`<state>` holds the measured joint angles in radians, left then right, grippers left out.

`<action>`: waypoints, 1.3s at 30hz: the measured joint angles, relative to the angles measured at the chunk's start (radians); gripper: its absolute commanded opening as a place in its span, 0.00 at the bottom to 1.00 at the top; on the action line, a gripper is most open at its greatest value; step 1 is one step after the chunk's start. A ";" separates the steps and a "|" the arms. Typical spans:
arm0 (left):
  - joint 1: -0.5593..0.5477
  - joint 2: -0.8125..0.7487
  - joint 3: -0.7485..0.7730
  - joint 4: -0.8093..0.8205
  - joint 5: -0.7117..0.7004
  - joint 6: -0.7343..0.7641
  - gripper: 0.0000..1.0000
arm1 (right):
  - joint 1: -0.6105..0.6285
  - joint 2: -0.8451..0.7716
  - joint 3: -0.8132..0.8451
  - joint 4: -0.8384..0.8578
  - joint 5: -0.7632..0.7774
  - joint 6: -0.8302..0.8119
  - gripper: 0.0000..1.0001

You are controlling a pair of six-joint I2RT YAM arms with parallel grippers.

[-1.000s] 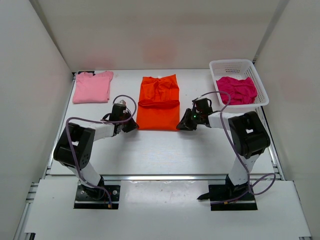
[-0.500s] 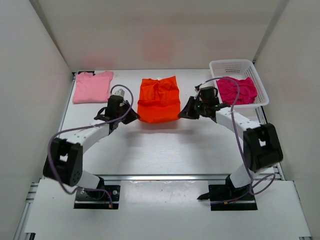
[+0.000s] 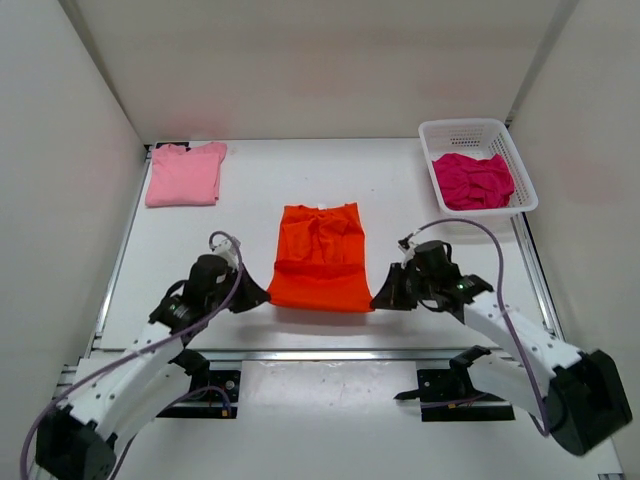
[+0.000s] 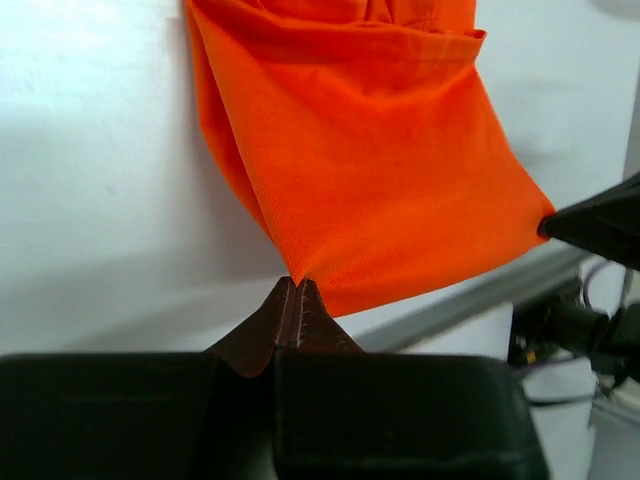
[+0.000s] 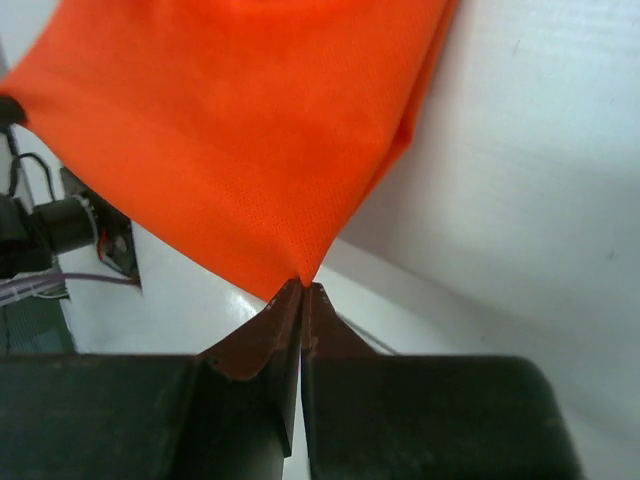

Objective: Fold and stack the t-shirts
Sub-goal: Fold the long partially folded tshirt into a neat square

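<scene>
The bright orange t-shirt (image 3: 320, 256) lies stretched near the table's front edge, partly folded. My left gripper (image 3: 262, 297) is shut on its near left corner, as the left wrist view (image 4: 298, 283) shows, with the orange shirt (image 4: 370, 170) spreading away from the jaws. My right gripper (image 3: 378, 299) is shut on its near right corner, seen also in the right wrist view (image 5: 303, 284) with the orange shirt (image 5: 240, 130) above it. The light pink t-shirt (image 3: 185, 173) lies folded at the back left. The magenta t-shirt (image 3: 473, 181) lies crumpled in the white mesh basket (image 3: 450, 133).
The basket stands at the back right corner. White walls enclose the table on three sides. The table's front edge (image 3: 320, 353) runs just below the shirt's held hem.
Both grippers have pulled the orange shirt from the back of the table toward the front edge, holding its near corners. The pink and magenta shirts have not moved.
</scene>
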<state>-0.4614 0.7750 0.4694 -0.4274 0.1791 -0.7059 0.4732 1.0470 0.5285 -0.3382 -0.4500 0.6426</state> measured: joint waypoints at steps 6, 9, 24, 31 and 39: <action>-0.112 -0.203 -0.055 -0.124 0.012 -0.074 0.00 | 0.024 -0.245 -0.090 -0.075 -0.024 0.048 0.00; -0.137 -0.175 -0.055 -0.146 0.015 -0.089 0.00 | 0.029 -0.261 -0.091 -0.100 -0.035 0.061 0.00; 0.073 0.400 0.446 -0.020 0.070 0.030 0.01 | -0.196 0.263 0.485 -0.179 -0.137 -0.121 0.00; 0.191 0.822 0.682 0.096 0.076 0.045 0.52 | -0.266 0.727 0.876 -0.173 -0.147 -0.224 0.25; 0.271 1.194 0.876 0.174 0.158 0.035 0.65 | -0.264 1.031 1.112 -0.222 -0.056 -0.309 0.60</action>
<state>-0.1902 1.9686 1.3457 -0.2535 0.3370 -0.6708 0.2089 2.0781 1.6409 -0.5598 -0.5056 0.3340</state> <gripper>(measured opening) 0.648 0.584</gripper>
